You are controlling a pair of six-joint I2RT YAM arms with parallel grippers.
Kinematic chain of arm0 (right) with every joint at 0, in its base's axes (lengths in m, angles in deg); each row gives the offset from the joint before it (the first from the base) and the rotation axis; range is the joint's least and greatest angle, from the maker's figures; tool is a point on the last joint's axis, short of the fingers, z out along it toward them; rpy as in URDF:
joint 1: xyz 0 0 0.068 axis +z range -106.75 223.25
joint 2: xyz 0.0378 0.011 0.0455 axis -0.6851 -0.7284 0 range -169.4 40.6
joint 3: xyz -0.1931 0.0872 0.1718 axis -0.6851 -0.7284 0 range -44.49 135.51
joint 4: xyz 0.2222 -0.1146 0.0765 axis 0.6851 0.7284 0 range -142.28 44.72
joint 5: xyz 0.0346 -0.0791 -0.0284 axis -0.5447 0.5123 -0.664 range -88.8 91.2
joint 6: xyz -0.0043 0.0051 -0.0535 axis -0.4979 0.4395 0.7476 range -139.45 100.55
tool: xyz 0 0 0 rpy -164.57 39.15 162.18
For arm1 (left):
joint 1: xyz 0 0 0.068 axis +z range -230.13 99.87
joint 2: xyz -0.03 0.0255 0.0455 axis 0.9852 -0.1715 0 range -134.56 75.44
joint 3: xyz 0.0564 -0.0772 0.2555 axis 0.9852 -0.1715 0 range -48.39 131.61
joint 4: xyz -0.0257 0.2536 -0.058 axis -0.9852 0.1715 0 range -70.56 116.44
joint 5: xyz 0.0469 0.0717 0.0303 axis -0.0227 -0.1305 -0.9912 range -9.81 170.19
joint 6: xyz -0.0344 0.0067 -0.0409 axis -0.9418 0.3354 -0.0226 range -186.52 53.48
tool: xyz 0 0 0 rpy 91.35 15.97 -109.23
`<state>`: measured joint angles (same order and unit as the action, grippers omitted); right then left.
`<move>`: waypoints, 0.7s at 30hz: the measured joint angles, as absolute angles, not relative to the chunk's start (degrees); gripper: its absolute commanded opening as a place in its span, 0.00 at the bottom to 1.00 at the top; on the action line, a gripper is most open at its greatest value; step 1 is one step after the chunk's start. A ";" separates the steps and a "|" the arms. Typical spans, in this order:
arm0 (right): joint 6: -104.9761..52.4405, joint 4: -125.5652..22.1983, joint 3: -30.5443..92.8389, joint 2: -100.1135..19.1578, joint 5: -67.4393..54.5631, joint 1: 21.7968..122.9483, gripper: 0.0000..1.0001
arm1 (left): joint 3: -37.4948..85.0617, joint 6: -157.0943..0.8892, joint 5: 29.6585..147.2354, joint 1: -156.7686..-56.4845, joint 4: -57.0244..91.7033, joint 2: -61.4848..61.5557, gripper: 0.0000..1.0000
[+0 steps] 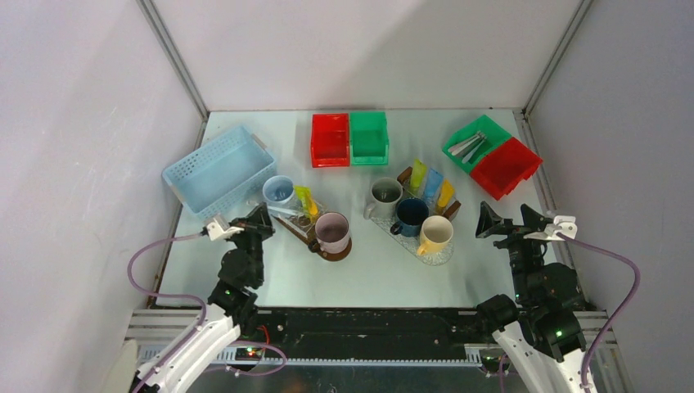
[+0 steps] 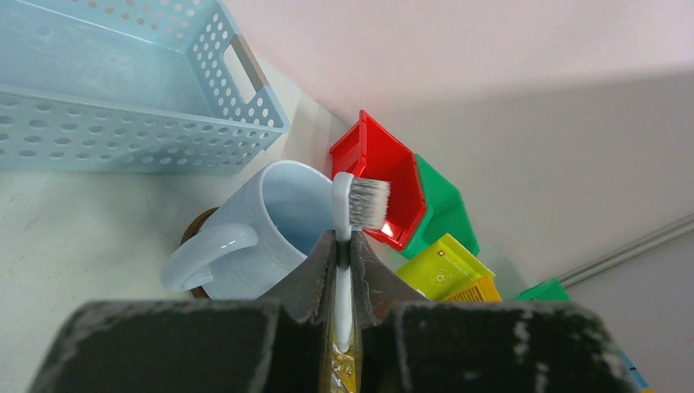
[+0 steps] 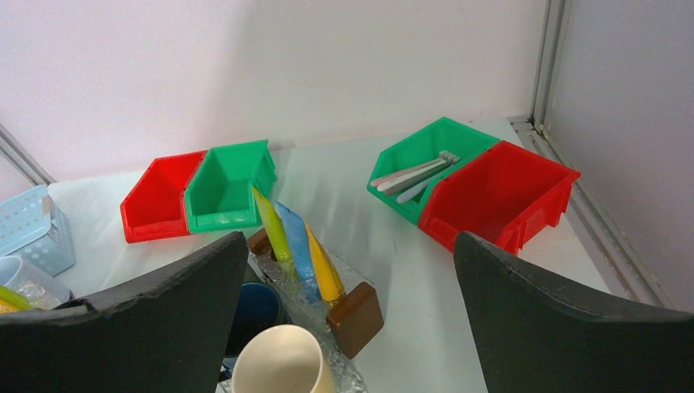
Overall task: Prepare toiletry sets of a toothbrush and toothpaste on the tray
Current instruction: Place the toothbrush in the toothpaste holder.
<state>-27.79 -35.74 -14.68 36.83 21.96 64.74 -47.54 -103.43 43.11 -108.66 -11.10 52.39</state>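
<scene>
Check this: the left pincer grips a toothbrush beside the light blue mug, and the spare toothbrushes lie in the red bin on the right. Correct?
One slip: the spare toothbrushes lie in the green bin next to that red bin, as the right wrist view shows. The left pincer does grip a toothbrush beside the light blue mug.

1 overhead, 2 wrist close-ups

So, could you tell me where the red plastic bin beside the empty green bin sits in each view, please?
Top external: red plastic bin, back centre.
Left wrist: centre, behind the bristles of the white toothbrush.
Right wrist: left of middle.
Shared landmark: green plastic bin right beside it.
</scene>
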 measured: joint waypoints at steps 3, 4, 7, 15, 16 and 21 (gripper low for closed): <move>-27.79 -35.74 -14.73 36.83 21.91 64.74 0.99 | -47.54 -103.45 43.15 -108.68 -11.39 51.61 0.11; -27.79 -35.74 -14.75 36.83 21.91 64.74 0.99 | -47.54 -103.45 43.15 -108.68 -11.45 51.30 0.11; -27.79 -35.74 -14.77 36.94 21.91 64.74 0.99 | -47.54 -103.47 43.19 -108.73 -11.58 50.30 0.11; -27.77 -36.27 -14.88 37.42 21.56 64.72 0.99 | -47.52 -103.58 43.85 -108.77 -12.26 47.56 0.13; -27.77 -36.44 -14.99 37.49 21.54 64.72 0.99 | -47.52 -103.56 43.98 -108.77 -12.44 47.26 0.14; -27.77 -36.66 -15.41 37.79 21.43 64.70 0.99 | -47.52 -103.56 44.40 -108.79 -12.98 45.53 0.18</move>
<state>-27.77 -36.66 -15.41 37.79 21.43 64.70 -47.52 -103.56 44.40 -108.79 -12.98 45.53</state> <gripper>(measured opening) 0.990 0.160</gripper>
